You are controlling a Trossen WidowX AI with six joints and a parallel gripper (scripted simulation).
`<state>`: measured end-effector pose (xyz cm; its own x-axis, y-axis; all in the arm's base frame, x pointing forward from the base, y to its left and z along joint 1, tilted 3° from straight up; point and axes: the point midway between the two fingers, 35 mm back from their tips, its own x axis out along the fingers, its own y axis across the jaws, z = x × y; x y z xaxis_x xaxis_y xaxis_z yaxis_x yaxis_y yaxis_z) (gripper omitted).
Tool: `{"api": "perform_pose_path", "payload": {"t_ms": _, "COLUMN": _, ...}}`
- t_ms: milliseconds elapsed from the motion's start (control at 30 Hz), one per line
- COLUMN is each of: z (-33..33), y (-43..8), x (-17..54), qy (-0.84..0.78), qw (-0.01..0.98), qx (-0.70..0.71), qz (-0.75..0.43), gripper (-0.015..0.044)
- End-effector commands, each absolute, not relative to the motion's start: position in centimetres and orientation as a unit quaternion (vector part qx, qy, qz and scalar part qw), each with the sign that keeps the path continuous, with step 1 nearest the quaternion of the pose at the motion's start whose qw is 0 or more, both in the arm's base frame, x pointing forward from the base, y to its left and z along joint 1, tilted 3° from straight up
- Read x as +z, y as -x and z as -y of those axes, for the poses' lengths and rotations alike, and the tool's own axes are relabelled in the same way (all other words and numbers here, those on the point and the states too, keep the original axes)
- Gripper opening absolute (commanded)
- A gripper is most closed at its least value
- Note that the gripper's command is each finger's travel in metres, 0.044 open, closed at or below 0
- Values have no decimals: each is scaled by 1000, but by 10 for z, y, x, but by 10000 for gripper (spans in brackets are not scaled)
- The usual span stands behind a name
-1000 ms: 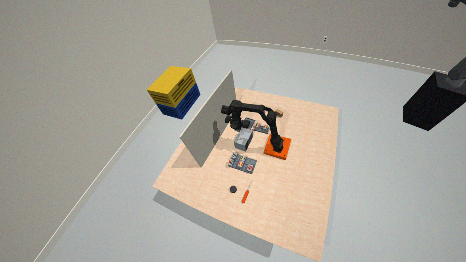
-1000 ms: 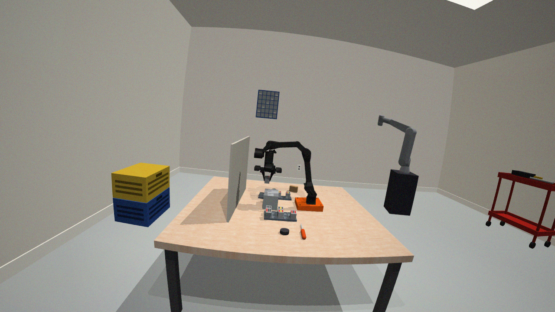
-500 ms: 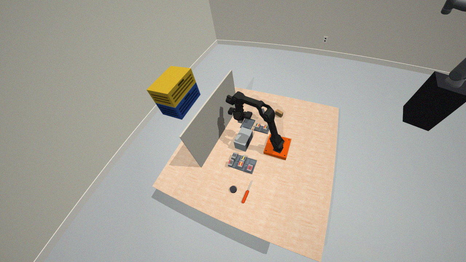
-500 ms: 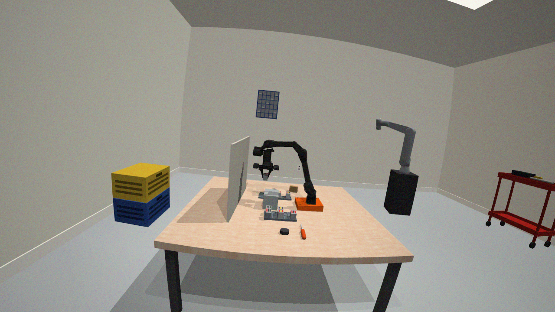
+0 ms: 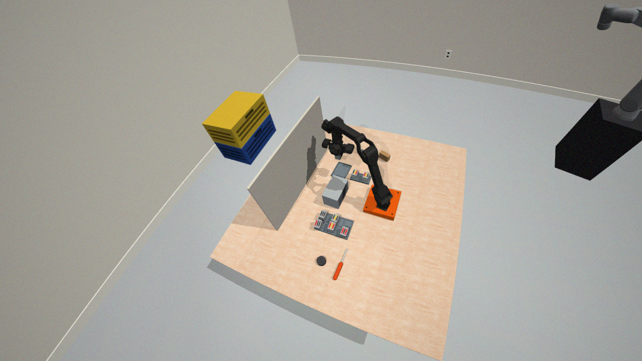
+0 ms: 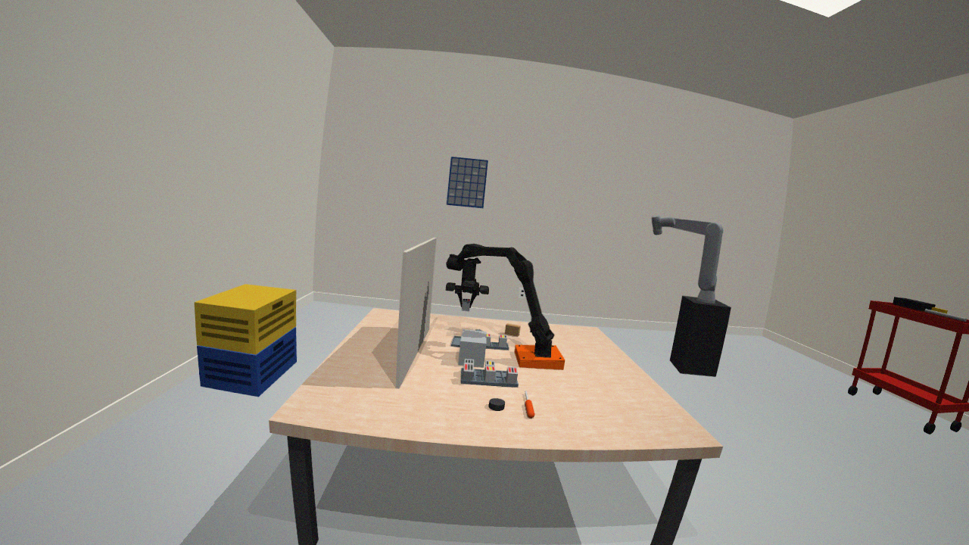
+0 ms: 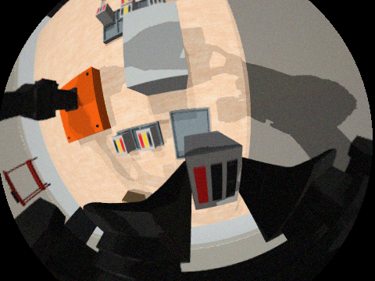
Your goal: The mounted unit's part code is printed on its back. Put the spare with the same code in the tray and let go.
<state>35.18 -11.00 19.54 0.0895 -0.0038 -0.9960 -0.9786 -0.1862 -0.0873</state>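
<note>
High over the worktop (image 5: 404,269) (image 6: 406,427) (image 7: 66,47), the black gripper (image 5: 338,155) (image 6: 465,303) (image 7: 205,161) is clamped on a grey block with one red and two black bars (image 5: 338,157) (image 6: 465,306) (image 7: 213,185). The shallow blue-grey tray (image 5: 341,170) (image 6: 456,343) (image 7: 190,123) lies below, apparently offset toward the large grey box (image 5: 333,190) (image 6: 472,349) (image 7: 154,47); a shift that way, then lowering, seems required.

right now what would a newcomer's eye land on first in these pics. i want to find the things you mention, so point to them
Probably the stacked crates, yellow (image 5: 235,112) (image 6: 237,308) over blue (image 5: 251,146) (image 6: 237,369), on the floor beyond the upright grey panel (image 5: 287,161) (image 6: 414,311). Next, the bright orange base plate (image 5: 372,208) (image 6: 552,362) (image 7: 91,83) under the black arm, whose gripper (image 5: 336,154) (image 6: 465,303) (image 7: 205,161) holds a grey block with one red and two black bars (image 7: 212,179) above the table.
</note>
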Motion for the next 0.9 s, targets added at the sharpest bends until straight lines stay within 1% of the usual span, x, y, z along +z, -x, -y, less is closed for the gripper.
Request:
{"api": "perform_pose_path", "payload": {"t_ms": 0, "z": 121, "y": -351, "x": 195, "qy": 570, "qw": 469, "qx": 521, "qz": -429, "gripper": 0}}
{"api": "perform_pose_path", "payload": {"t_ms": 867, "z": 123, "y": -357, "x": 178, "qy": 570, "qw": 469, "qx": 520, "qz": -429, "gripper": 0}}
